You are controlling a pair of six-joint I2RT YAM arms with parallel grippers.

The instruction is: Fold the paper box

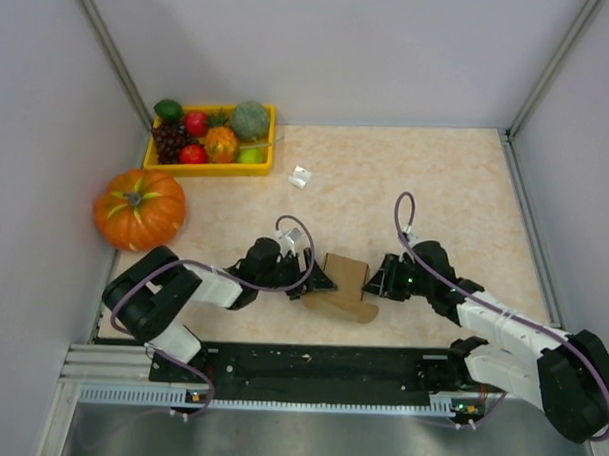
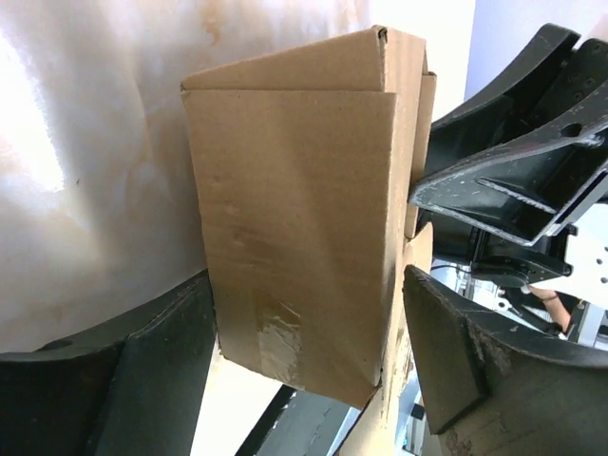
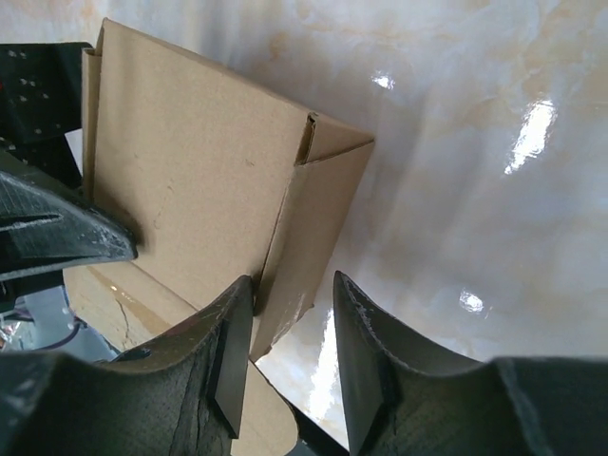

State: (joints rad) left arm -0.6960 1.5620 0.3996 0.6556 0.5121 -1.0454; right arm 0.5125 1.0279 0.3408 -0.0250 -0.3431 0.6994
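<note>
The paper box (image 1: pixel 345 276) is lying on the table (image 1: pixel 436 193), directly between the fingertips of the two grippers. The left gripper (image 1: pixel 321 280) is grasping it: its jaws are standing wide, and its fingers (image 2: pixel 142 380) are bearing against opposite sides of the box. The right gripper (image 1: pixel 371 280) is meeting the box from the right side, its jaws drawn narrow and straddling one folded corner. Its inner pad (image 3: pixel 230 366) is touching the broad panel. A thin strip of table is showing between the other finger and the box wall. This gripper is not clamping.
</note>
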